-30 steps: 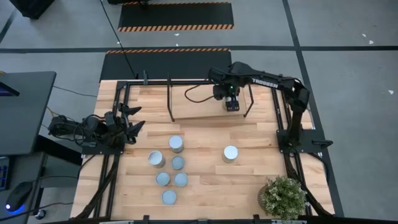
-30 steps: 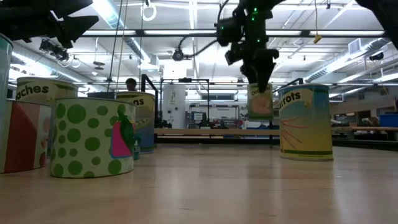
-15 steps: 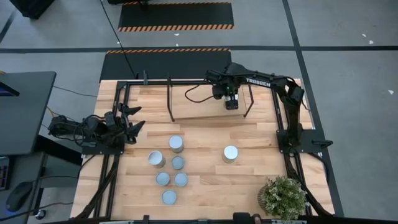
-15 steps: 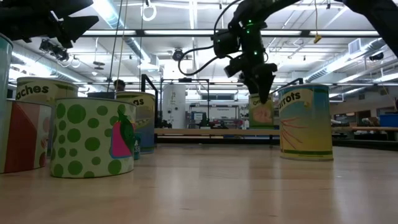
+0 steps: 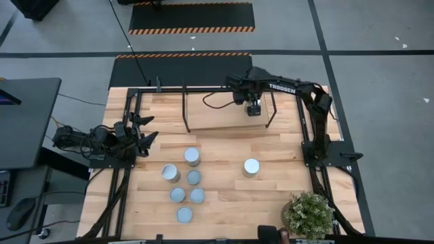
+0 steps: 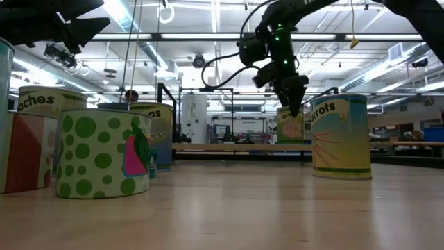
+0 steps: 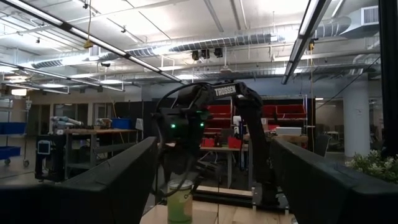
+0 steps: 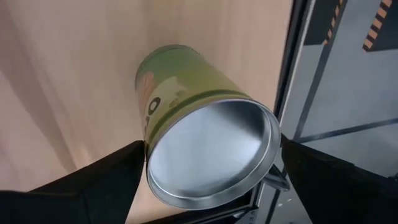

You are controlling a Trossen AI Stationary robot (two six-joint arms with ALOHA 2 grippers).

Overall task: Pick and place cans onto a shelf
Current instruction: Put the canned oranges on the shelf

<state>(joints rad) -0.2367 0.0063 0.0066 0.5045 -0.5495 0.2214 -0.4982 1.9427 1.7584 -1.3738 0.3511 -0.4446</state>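
My right gripper (image 5: 253, 110) is over the right part of the shelf (image 5: 217, 119), a light board in a black frame at the table's far side, and is open around a green can with a silvery top (image 8: 208, 152). In the low view the can (image 6: 290, 126) stands upright under the gripper (image 6: 291, 105), its base at board level (image 6: 236, 147). Several other cans stand on the tabletop, one alone (image 5: 251, 167), the others grouped (image 5: 184, 184). My left gripper (image 5: 149, 129) waits open at the table's left side. My right gripper has the can's top rim (image 8: 152, 163) between its two open fingers (image 8: 99, 180), one on each side. The fingers come from above, pointing down. The can is upright below them, its base level with the shelf board; whether it rests on the board I cannot tell.
A bushy potted plant (image 5: 308, 213) stands at the near right corner. Black frame rails (image 5: 271, 112) edge the shelf beside the green can. Large printed cans (image 6: 104, 156) fill the low view's left, and one (image 6: 340, 135) stands on its right.
My right gripper has gone down and a little toward the table's far edge with the green can, which stays upright and has come down to the level of the shelf board.
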